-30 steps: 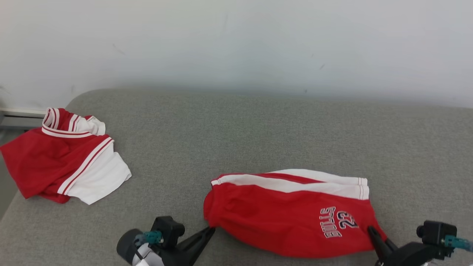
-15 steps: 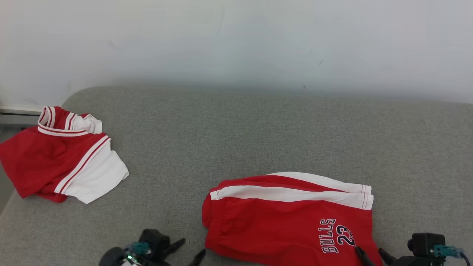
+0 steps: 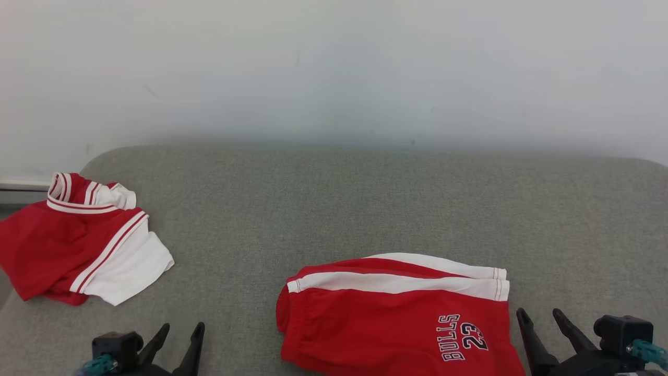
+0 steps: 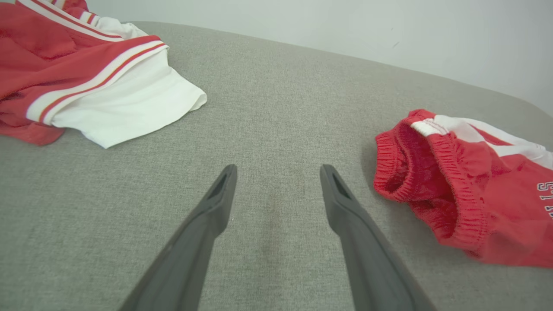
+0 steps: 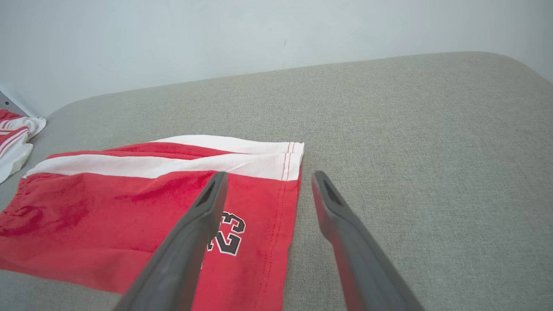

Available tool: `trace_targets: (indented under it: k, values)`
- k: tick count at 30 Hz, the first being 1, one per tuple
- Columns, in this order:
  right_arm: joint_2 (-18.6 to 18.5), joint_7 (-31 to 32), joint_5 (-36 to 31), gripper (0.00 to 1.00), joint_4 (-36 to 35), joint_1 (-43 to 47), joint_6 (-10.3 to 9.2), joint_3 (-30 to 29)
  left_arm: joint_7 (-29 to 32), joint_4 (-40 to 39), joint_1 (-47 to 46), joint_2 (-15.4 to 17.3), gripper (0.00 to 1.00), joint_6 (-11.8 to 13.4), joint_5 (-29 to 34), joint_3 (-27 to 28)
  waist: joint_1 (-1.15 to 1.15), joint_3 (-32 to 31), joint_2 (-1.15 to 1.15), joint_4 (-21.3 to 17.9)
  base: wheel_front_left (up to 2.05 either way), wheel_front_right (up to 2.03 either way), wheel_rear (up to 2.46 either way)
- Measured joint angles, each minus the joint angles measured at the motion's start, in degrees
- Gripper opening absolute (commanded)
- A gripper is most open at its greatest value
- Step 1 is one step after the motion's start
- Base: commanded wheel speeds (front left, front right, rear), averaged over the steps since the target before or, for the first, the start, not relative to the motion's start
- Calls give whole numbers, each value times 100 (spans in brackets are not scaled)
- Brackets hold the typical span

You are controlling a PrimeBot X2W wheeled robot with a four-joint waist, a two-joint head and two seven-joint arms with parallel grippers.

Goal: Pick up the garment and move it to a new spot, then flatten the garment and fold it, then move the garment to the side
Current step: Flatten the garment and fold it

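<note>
My left pincer [image 3: 182,328] has two long fingers [image 4: 207,224] of matt charcoal, broad at the root and narrowing to a blunt tip. Just behind each tip, on the inner face, is a slim slot-shaped recess. My right pincer [image 3: 537,313] is built the same, and its fingers [image 5: 341,224] are the same smooth dark grey with the same slots. At the base of each pincer sits a small black boxy housing with rounded corners, the left housing [image 3: 116,343] and the right housing [image 3: 623,330]. A teal plug juts from each, the left plug [image 3: 98,364] and the right plug [image 3: 646,349].
</note>
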Motion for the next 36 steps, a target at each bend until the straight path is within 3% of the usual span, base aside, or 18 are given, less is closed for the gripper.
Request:
trace_targets:
  k: [7, 10, 13, 19, 36]
  values:
    - [280, -715, -27, 100, 11, 10, -4, 4, -22, -812, 519, 46, 100, 59, 31, 1144, 0, -167, 0, -133, 0, 0, 0]
    - [379, -937, -27, 100, 67, 15, -24, -21, -22, -1178, 868, -98, 100, 73, 137, 1876, 0, -238, 0, -166, 0, 0, 0]
    - [456, -1033, -25, 100, 131, 13, -19, 19, -22, -1527, 1216, -141, 100, 74, 346, 2256, 0, -293, 0, -202, 0, 0, 0]
    - [474, -1057, -19, 100, 355, -33, 105, 258, -22, -2060, 1574, -91, 100, 73, 747, 2160, 0, -339, 0, -293, 0, 0, 0]
    - [448, -1117, -36, 100, 592, -221, 155, 327, -22, -2532, 2039, -169, 100, 73, 1356, 2381, 0, -273, 0, -527, 0, 0, 0]
